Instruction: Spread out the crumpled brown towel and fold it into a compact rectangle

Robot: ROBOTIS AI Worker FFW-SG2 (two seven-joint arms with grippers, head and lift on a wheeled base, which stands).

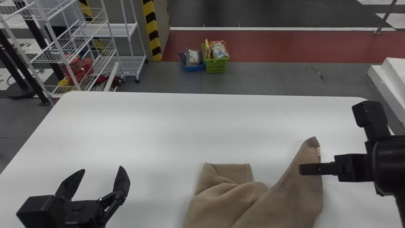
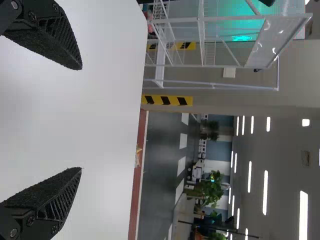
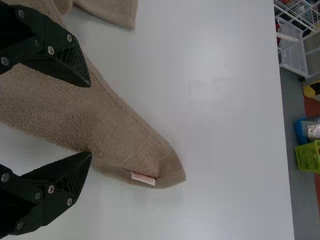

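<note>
The brown towel (image 1: 253, 202) lies crumpled at the table's near edge, a flap with a small white tag stretching toward the back right. My right gripper (image 1: 300, 169) is at that flap, coming from the right. In the right wrist view the right gripper (image 3: 91, 119) has its fingers spread, with the towel (image 3: 100, 120) visible between and beyond them; the tagged corner lies past the fingertips. My left gripper (image 1: 102, 171) stands over the table left of the towel, apart from it. The left wrist view shows the left gripper (image 2: 82, 118) open with nothing between its fingers.
The white table (image 1: 142, 126) reaches well beyond the towel to the back and left. Past its far edge, a green basket (image 1: 216, 65) and a blue tray (image 1: 193, 68) stand on the floor. White wire shelving (image 1: 68, 60) is at the back left.
</note>
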